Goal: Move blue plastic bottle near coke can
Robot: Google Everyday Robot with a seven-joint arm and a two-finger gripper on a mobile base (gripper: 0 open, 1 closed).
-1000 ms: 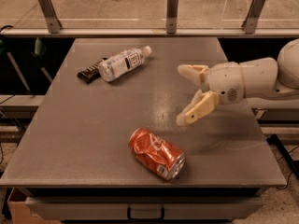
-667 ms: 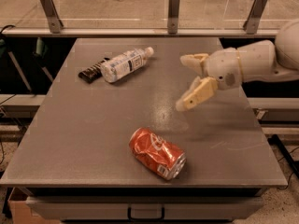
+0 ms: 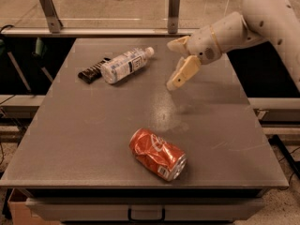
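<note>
1. The gripper [image 3: 172, 63] hung over the table's [image 3: 70, 135] upper right area, its two tan fingers [image 3: 183, 73] spread wide, nothing between them. It was reached in from the right edge of the frame on the white arm [image 3: 262, 18].
2. One blue plastic bottle [image 3: 125, 64] lay on its side in the upper left-centre of the frame, to the left of the gripper and apart from it. Its white cap [image 3: 150, 51] pointed towards the upper right.
3. The bottle's label was dark and white, but its print was too small to read.
4. One dark snack bar wrapper [image 3: 92, 70] lay flat by the bottle's base end. Whether the two touched could not be told.
5. One coke can [image 3: 158, 153], crushed and red-orange, lay on its side in the lower centre, well apart from the bottle. White script ran across its dented side, with one silver end facing lower right.
6. Two metal posts [image 3: 49, 8] stood along the back rail in the upper part of the frame.
</note>
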